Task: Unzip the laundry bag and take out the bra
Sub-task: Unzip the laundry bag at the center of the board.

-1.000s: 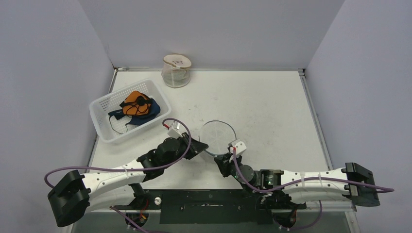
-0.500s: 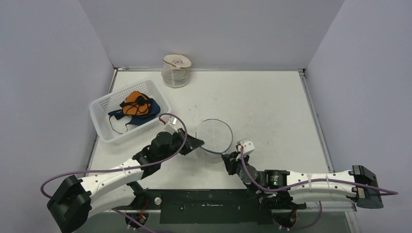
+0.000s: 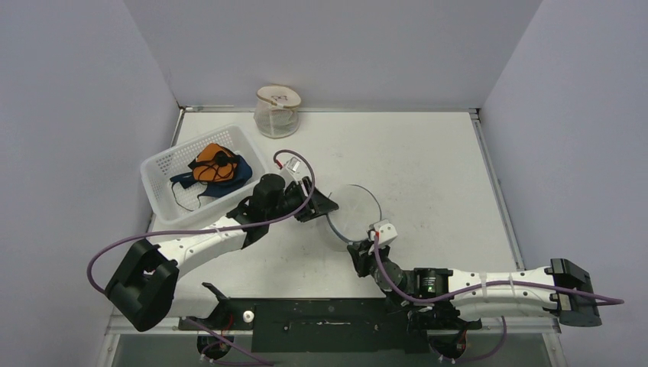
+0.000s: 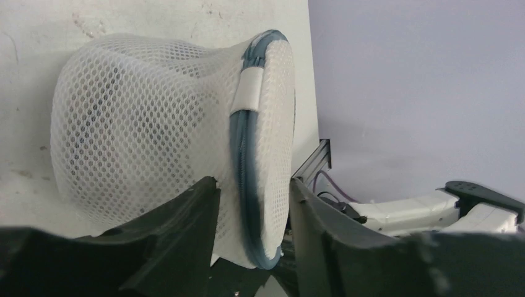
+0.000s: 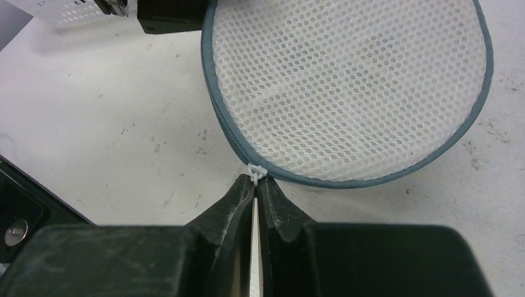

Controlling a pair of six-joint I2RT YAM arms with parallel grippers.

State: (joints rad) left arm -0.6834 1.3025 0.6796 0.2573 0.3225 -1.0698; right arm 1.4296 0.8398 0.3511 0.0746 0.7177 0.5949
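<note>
Two grey walls [image 3: 344,46] meet behind a scuffed white desk [image 3: 428,153]. The left fingers [image 4: 201,210], part open, stand around the blue-grey rim of the round white mesh laundry bag [image 3: 355,210], which is upright mid-desk. The right fingers [image 5: 244,189], nearly closed, pinch the white zipper pull [image 5: 255,169] at the bag's near edge. An orange and blue bra [image 3: 212,164] lies in the white basket [image 3: 164,206] at the left

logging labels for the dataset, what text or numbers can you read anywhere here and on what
No text can be read in any view.
lid of the clear container: a dark mark, too small to read.
white tab on the laundry bag rim: blank.
zipper pull at the right end effector: no print visible.
</note>
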